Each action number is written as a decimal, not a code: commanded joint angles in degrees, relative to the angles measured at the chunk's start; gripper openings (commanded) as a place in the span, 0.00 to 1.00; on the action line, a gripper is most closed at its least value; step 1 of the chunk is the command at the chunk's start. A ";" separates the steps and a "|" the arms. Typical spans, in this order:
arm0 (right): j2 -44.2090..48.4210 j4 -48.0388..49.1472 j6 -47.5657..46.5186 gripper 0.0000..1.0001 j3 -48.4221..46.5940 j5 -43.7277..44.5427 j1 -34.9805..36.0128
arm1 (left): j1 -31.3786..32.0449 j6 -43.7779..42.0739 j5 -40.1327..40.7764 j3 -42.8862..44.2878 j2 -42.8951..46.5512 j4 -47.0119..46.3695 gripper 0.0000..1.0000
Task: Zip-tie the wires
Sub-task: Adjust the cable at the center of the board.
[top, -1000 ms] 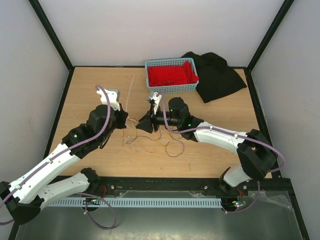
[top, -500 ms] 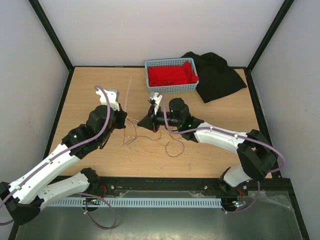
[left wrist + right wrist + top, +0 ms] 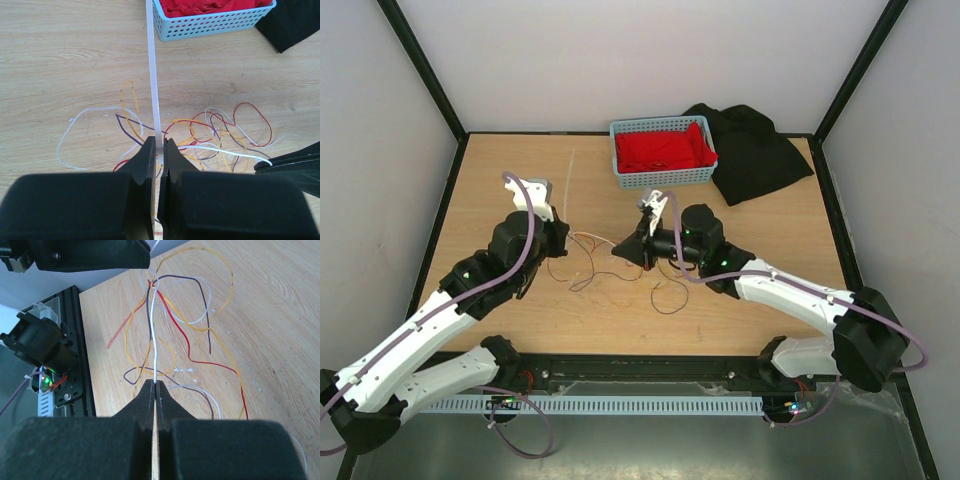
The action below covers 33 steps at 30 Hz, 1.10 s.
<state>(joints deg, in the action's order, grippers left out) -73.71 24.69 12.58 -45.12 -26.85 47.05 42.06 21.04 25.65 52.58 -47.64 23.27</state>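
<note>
The blue basket (image 3: 665, 178) holds red cloth (image 3: 660, 150); wires (image 3: 210, 131) lie outside it.

Wooden table (image 3: 500, 170), wires (image 3: 192, 131) (tangled), blue basket (image 3: 663, 178), black cloth (image 3: 755, 155)

Bright, even light; soft shadows; foreground slightly blurred (wrist views).

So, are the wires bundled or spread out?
Bundled at one point: the wires come together at the left gripper's fingertips, where the zip tie's tail sticks out straight, and only their ends spread loosely.
</note>
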 commanded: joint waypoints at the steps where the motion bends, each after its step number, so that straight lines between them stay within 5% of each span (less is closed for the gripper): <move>1: 3.01 -1.92 -0.63 0.01 0.90 0.46 -0.54 | -0.49 -0.41 0.98 -0.28 0.87 0.22 0.00; 33: 15.84 -6.65 0.31 0.01 4.06 0.46 -6.58 | -3.21 0.51 -0.07 -1.78 2.46 1.64 0.00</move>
<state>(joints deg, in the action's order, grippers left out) -59.64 17.96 11.99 -41.89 -25.19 41.74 39.40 21.12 25.52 51.33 -46.13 25.10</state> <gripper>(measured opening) 0.054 0.040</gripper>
